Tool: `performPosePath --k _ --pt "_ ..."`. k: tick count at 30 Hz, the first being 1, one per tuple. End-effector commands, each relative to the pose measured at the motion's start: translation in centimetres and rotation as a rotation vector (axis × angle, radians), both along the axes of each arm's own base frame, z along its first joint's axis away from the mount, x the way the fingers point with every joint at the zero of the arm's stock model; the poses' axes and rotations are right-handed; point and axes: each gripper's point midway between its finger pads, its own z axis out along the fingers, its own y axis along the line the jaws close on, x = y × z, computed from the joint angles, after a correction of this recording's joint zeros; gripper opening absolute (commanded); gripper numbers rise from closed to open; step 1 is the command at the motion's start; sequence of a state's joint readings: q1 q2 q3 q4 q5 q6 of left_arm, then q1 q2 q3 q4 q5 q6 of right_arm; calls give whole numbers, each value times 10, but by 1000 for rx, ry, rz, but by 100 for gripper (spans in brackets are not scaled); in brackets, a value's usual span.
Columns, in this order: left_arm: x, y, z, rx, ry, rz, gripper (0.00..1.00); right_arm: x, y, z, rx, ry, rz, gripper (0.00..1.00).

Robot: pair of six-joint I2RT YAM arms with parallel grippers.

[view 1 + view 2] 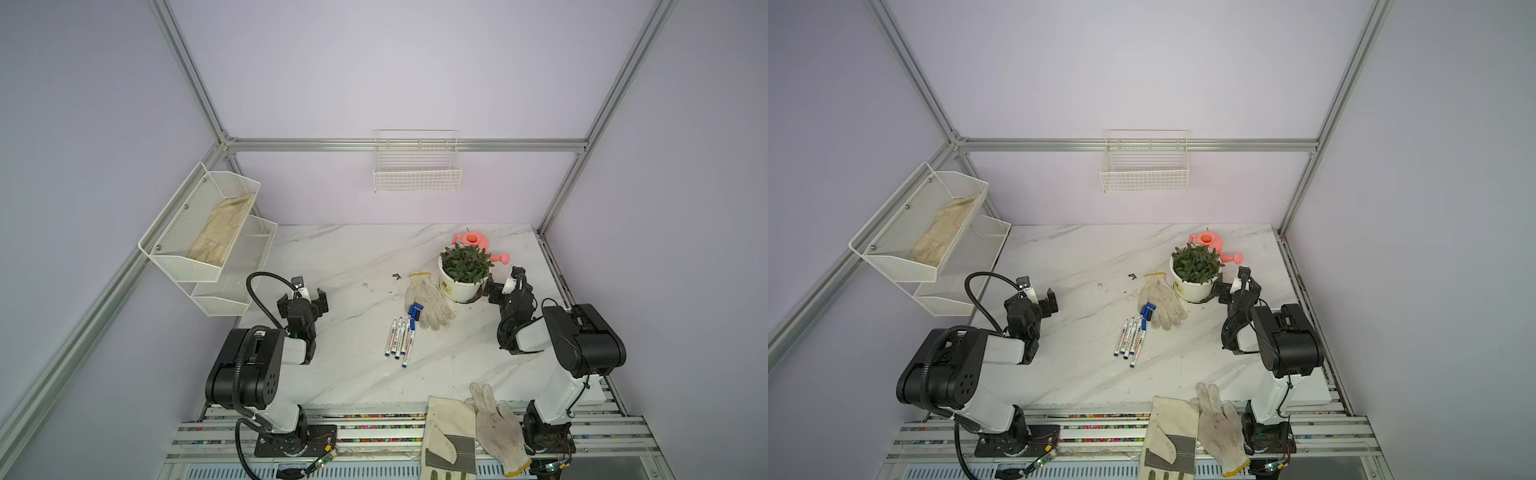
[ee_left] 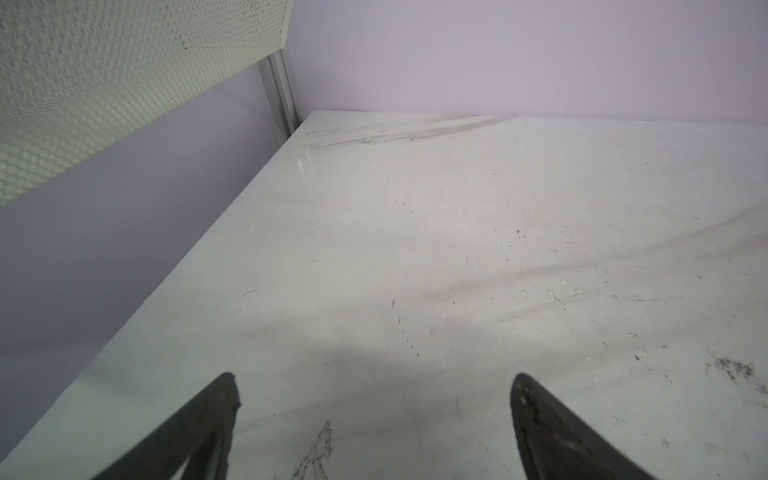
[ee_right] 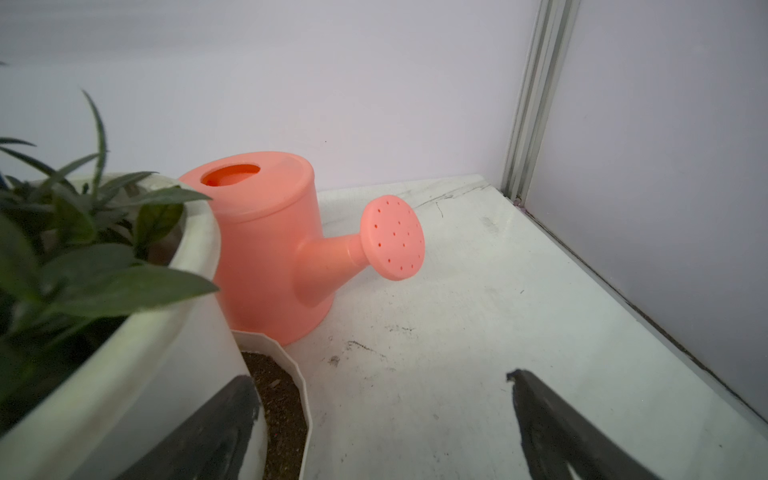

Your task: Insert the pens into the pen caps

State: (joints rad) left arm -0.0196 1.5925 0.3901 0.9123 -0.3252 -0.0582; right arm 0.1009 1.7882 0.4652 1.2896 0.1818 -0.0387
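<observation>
My left claw (image 1: 303,301) hangs low over the left side of the white marble-patterned tabletop (image 1: 345,257), jaws spread wide with only bare surface between them. My right claw (image 1: 504,286) is on the far right, spread just as wide and holding nothing. In the right wrist view one finger (image 3: 224,419) sits close against the round white pot of the leafy green plant (image 1: 460,272), and I cannot tell whether it touches. Beyond the pot stands the salmon-pink plastic watering can (image 3: 266,249). The slim white marker pens (image 1: 400,338) lie side by side in a tight bundle at the middle of the table, between my two claws and well apart from both, blue end plugs toward the near edge. The short blue tube caps (image 1: 415,311) are heaped at the pens' far ends, resting on the fingers of a white knitted glove (image 1: 430,297) with a yellow cuff that lies flat just beside the pot. I cannot count the caps.
</observation>
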Motion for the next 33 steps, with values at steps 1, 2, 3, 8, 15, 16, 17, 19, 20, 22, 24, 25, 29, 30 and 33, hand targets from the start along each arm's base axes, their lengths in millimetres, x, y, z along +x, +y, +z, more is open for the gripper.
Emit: performPosePath --k 1,2,3,8,15,16,17,19,20,22,24,25,29,30,33 --pt "-2 3 13 13 -52 4 100 3 3 12 -2 -36 11 97" --pt "-3 3 13 12 -52 4 100 3 2 12 -3 -36 11 97" --pt "-2 3 13 13 -53 3 100 3 2 13 -3 -38 10 97" --pt "-3 4 13 14 -51 4 100 3 3 12 0 -36 11 97" --pt "-2 3 13 13 -52 4 100 3 3 12 -1 -34 10 97" --pt "-3 3 13 13 -51 4 100 3 3 12 -1 -34 11 98" --pt "-2 3 13 13 -52 4 100 3 2 12 -2 -34 10 97" --pt "-3 3 13 13 -51 4 100 3 3 12 -2 -34 11 97" --pt "-3 3 12 13 -51 3 100 3 2 12 -3 -32 11 97" --pt "-2 3 13 11 -53 4 100 3 2 12 -1 -31 10 97" --pt "-3 3 13 11 -52 3 100 3 3 12 2 -30 11 97" --pt "-3 3 13 11 -52 3 100 3 3 12 1 -33 11 97" --pt "-2 3 13 11 -52 4 100 4 4 11 11 -29 16 97" --pt "-3 3 12 11 -50 3 100 4 4 11 13 -28 16 97" --pt "-2 3 13 11 -51 3 100 4 4 11 15 -26 17 97"
